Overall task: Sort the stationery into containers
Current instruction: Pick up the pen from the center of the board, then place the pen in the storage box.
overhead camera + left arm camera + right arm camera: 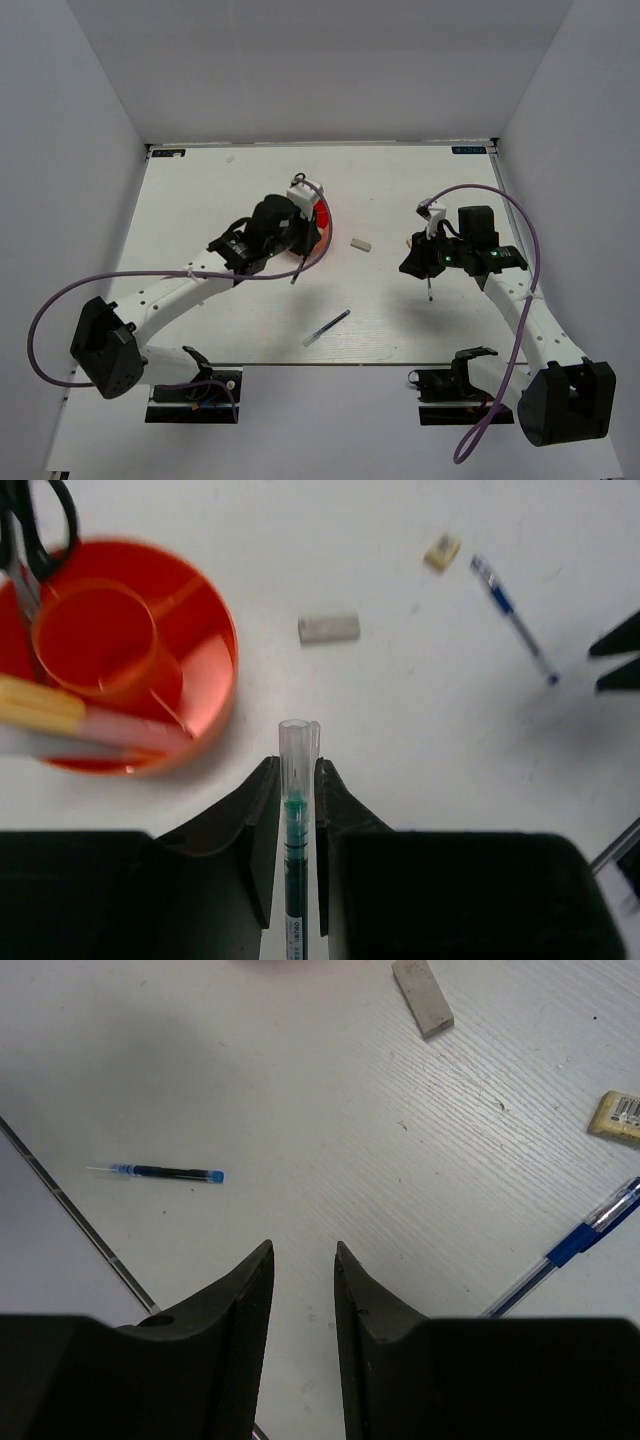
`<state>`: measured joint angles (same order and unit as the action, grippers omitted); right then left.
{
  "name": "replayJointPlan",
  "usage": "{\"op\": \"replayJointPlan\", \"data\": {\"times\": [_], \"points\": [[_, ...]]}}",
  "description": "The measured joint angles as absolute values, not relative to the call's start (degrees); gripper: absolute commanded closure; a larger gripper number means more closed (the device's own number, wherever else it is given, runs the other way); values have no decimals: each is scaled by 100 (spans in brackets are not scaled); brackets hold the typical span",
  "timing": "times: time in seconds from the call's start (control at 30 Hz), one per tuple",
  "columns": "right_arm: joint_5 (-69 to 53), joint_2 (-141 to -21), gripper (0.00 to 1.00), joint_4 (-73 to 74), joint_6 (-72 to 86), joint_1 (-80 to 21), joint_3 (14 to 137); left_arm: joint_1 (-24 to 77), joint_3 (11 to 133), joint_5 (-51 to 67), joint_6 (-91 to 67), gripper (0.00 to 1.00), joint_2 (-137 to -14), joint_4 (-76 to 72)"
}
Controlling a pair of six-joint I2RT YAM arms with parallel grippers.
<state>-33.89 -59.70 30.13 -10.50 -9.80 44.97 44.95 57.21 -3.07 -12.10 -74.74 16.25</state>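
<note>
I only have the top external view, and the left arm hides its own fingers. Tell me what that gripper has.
Observer: In the left wrist view, the left gripper is shut on a clear pen with green ink.
Operator: Report what is already in the organiser.
Observer: Black-handled scissors stand in the orange organiser, near its rim.
Operator: Now give me the right gripper.
Observer: In the right wrist view, the right gripper is open and empty above the table, with a blue pen lying nearby.

White table [200, 200], white walls [320, 60].
</note>
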Motion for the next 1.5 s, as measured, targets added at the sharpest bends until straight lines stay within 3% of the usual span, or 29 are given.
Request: {"op": "replayJointPlan", "data": {"times": [0.3, 0.7, 1.5], "points": [[-3472, -5972, 66, 3015, -1052, -976, 4497, 3385, 6326, 517, -1406, 100, -7900, -287], [-3640, -6147, 64, 3052, -1085, -976, 4497, 2401, 5867, 1052, -2443, 100, -8986, -3013], [-3669, -6230, 63, 3124, -1140, -976, 4497, 2307, 5791, 1205, -1822, 100, -9817, -3863]]}}
